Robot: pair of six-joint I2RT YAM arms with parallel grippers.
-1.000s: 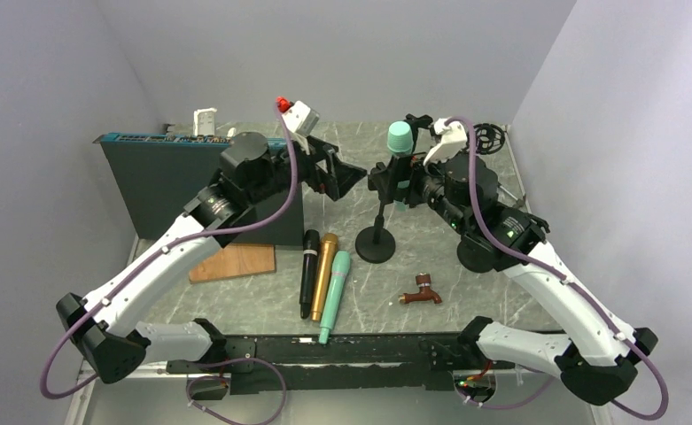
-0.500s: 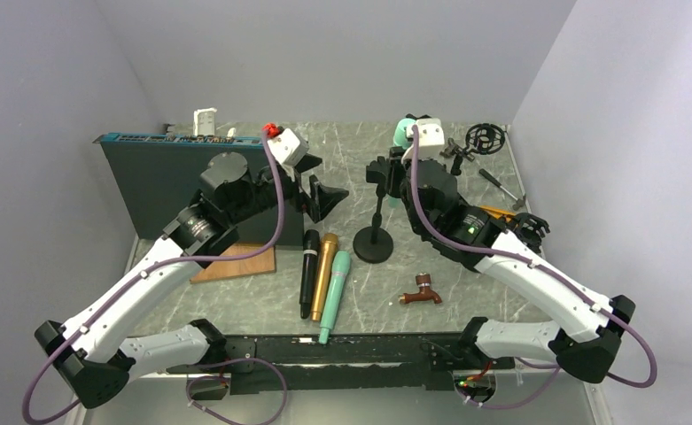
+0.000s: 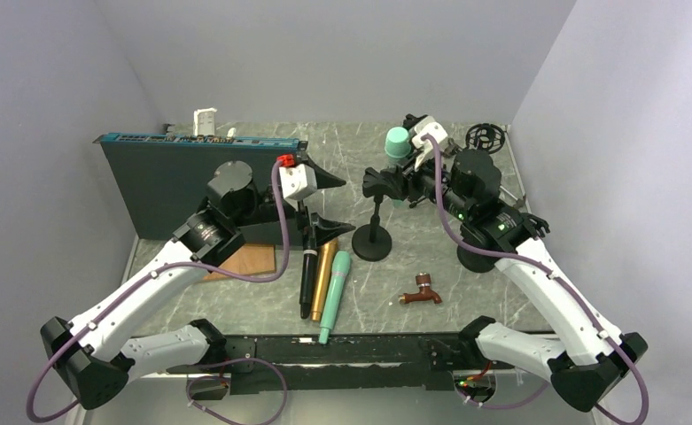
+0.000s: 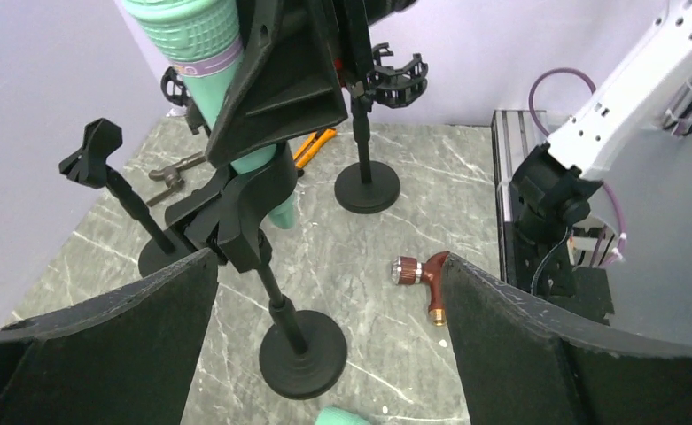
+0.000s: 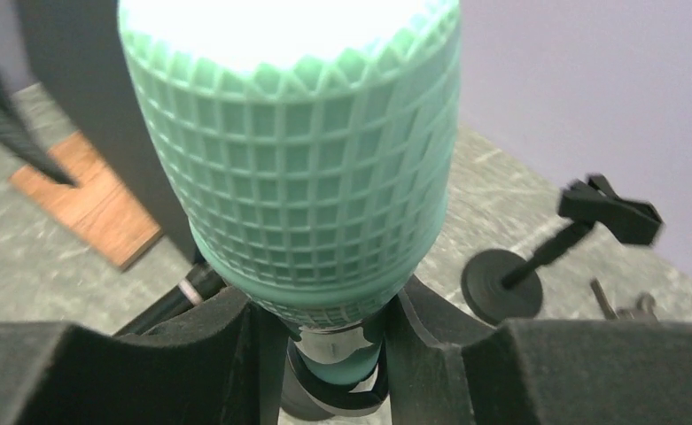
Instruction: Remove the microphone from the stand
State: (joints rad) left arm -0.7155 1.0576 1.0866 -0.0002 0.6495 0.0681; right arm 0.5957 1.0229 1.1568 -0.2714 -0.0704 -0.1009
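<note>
Jaws of the right gripper (image 5: 333, 354) are clamped on the mint-green, mesh-headed plastic microphone (image 5: 289, 150), pinching its handle just under the head. That microphone stands near upright, head uppermost, over the far part of the table (image 3: 373, 292), right of its middle. Its handle runs down towards the clip of the black round-based metal stand (image 4: 302, 359); whether the handle has cleared the clip I cannot tell. The long axis is close to vertical, so the way out looks to be along it, up and away from the clip, not sideways. The right arm is the nearer one and has the hold. The left gripper (image 3: 347, 206) hangs spread wide and empty, just beside the stand's pole on its left, well placed, I judge, to steady the stand.
</note>
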